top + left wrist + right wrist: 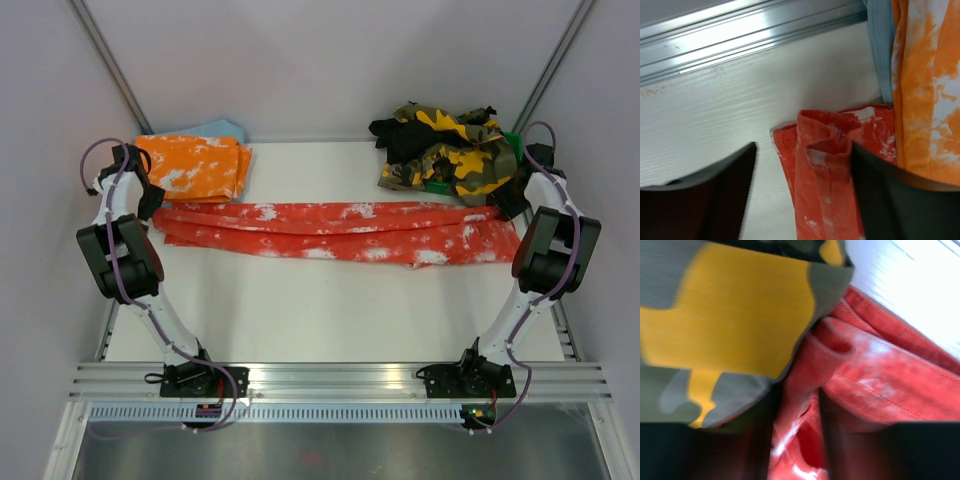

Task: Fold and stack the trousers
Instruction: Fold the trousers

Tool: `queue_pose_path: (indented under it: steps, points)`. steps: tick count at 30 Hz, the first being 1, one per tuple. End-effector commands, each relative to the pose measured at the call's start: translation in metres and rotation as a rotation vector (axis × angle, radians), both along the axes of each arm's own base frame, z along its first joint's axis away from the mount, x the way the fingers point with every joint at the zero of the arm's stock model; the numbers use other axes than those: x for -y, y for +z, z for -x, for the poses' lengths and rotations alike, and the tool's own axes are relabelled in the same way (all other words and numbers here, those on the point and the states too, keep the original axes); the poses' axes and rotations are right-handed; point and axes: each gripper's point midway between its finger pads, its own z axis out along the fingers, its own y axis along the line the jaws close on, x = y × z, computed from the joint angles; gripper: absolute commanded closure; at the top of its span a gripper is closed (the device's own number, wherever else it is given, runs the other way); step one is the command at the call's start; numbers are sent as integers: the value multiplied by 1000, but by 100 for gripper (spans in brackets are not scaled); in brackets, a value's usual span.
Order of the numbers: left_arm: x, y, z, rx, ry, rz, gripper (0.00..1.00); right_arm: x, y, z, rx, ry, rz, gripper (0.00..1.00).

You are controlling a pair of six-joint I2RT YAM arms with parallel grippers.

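Lifting clear without dragging is advised: one end of the trousers [340, 230] lies between the spread fingers of the left gripper [802, 170], the other between those of the right gripper [797, 440], perhaps pinched, though the blur leaves that untold.

white table [330, 320] with an aluminium rail [340, 380] along its near edge, light blue cloth [215, 129] at far left.

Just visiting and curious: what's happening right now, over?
Left gripper open around end of red tie-dye trousers. Right gripper at other end, grip unclear. Trousers stretched long across table. Camouflage clothes overlap right end.
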Motion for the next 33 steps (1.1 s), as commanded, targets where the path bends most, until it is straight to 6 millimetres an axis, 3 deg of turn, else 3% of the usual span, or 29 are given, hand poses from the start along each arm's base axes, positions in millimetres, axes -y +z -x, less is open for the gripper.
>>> queue_pose_path:
  steps: [1,3,5,7,8,10,11,13,14,15,16,18,19,20,21,22,23,25,26,30,33]
  points:
    - [-22,40,-13,82,4,-104,10,18,55,-38,170,56,118,49]
    - [-24,55,-16,109,-34,-133,2,10,82,-45,229,126,136,24]
    - [-22,79,-19,150,-89,-158,0,-2,110,-52,297,197,127,9]
    - [-18,104,-16,197,-126,-175,0,-15,142,-53,358,298,141,5]
    - [-11,107,-13,203,-165,-158,0,-20,153,-52,371,329,152,2]
    - [6,120,-14,248,-237,-167,0,-32,174,-41,382,392,189,2]
    - [16,131,-5,255,-283,-189,0,-37,190,-33,406,410,210,2]
    - [41,139,0,263,-372,-213,0,-52,186,-19,388,452,214,2]
    - [55,143,11,277,-411,-220,0,-61,195,-10,408,477,223,3]
    - [77,145,9,294,-470,-224,1,-66,194,-3,405,490,222,4]
    - [88,145,13,300,-508,-223,2,-74,174,8,367,511,194,4]
    - [122,139,26,317,-598,-202,5,-87,173,25,382,539,185,13]
    - [134,139,27,343,-631,-189,8,-97,148,38,343,562,137,16]
    - [145,124,34,327,-665,-170,10,-105,148,46,357,585,139,24]
    - [161,128,38,356,-707,-161,16,-109,141,53,345,591,133,31]
    - [177,126,38,381,-744,-132,20,-114,118,65,301,600,110,37]
    - [189,115,43,369,-780,-109,24,-119,114,70,303,616,114,48]
    - [212,101,50,347,-825,-75,47,-119,92,80,257,608,111,64]
    - [225,95,52,329,-858,-61,63,-120,82,84,236,607,104,66]
    - [240,69,61,268,-848,-28,97,-122,63,82,203,596,84,79]
    - [236,45,64,234,-808,-26,98,-126,49,78,190,591,78,81]
